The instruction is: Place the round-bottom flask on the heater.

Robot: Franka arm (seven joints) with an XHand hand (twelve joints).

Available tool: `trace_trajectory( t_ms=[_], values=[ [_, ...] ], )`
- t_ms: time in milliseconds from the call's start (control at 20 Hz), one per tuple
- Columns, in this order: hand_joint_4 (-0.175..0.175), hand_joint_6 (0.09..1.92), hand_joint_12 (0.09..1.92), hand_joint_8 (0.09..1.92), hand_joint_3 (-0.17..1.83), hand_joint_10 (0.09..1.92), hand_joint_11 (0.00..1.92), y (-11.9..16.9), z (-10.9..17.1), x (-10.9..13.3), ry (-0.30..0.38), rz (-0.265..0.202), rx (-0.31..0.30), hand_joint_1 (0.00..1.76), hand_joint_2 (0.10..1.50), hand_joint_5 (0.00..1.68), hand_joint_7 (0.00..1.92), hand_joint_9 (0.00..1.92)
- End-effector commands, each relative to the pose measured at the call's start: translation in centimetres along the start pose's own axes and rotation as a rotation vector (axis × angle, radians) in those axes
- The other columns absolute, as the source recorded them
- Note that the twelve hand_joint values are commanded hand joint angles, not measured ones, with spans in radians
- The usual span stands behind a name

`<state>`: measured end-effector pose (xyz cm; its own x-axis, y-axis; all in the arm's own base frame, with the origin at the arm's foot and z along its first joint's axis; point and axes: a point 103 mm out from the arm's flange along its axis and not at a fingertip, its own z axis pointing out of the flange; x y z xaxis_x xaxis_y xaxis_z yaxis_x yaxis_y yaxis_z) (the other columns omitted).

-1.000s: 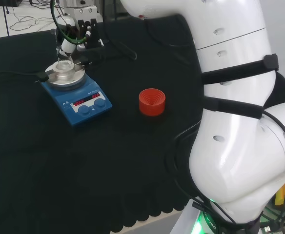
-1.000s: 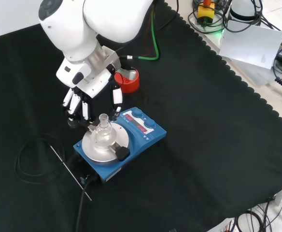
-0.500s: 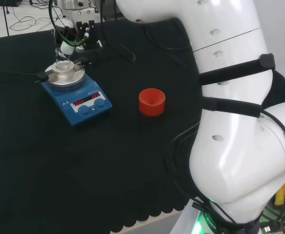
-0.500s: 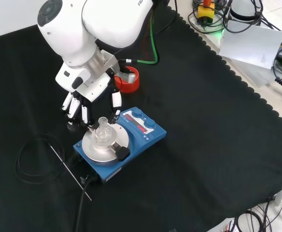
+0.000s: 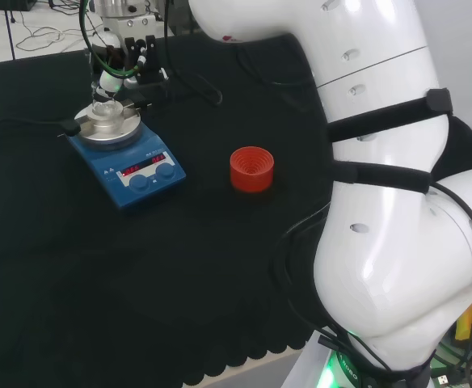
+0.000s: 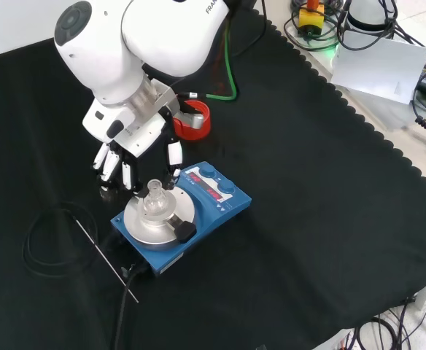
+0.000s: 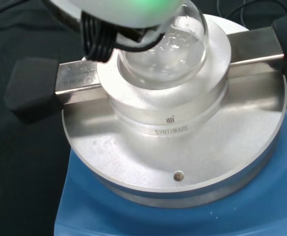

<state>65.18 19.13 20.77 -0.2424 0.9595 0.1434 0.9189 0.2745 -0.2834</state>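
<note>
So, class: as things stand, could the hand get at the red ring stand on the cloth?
Probably yes, once it lets go of the flask. The red ring stand sits alone on bare cloth, nothing over it. The hand holds the flask on the heater by its neck.

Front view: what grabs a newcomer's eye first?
The blue heater at centre, with a clear flask seated in its metal block. The robot hand hangs just above and behind it, fingers around the flask's neck. A red stand sits farther back.

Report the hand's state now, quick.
Hand: partly closed, fingers around the neck of the round-bottom flask, which sits on the heater.
</note>
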Motion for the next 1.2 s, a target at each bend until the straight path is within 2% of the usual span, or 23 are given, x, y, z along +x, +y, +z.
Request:
trace_trajectory(
  t_ms=[50, 150, 550, 1200],
  values=[
    [-0.047, 0.89, 1.37, 0.68, 0.58, 0.68, 0.26, 0.0, 0.3, -0.3, -0.003, 0.02, 0.041, 0.97, 0.74, 0.9, 0.2, 0.47],
    [-0.072, 0.87, 1.38, 0.68, 0.63, 0.69, 0.24, -0.2, 0.3, -0.4, -0.004, 0.022, 0.044, 0.95, 0.69, 0.83, 0.17, 0.44],
    [-0.065, 0.84, 1.4, 0.67, 0.66, 0.7, 0.17, -1.4, -0.2, -0.6, -0.001, 0.033, 0.033, 0.94, 0.63, 0.65, 0.12, 0.38],
    [-0.062, 0.82, 1.4, 0.67, 0.66, 0.71, 0.15, -9.9, -3.8, -1.5, 0.02, 0.1, -0.081, 0.93, 0.63, 0.62, 0.11, 0.37]
  ],
)
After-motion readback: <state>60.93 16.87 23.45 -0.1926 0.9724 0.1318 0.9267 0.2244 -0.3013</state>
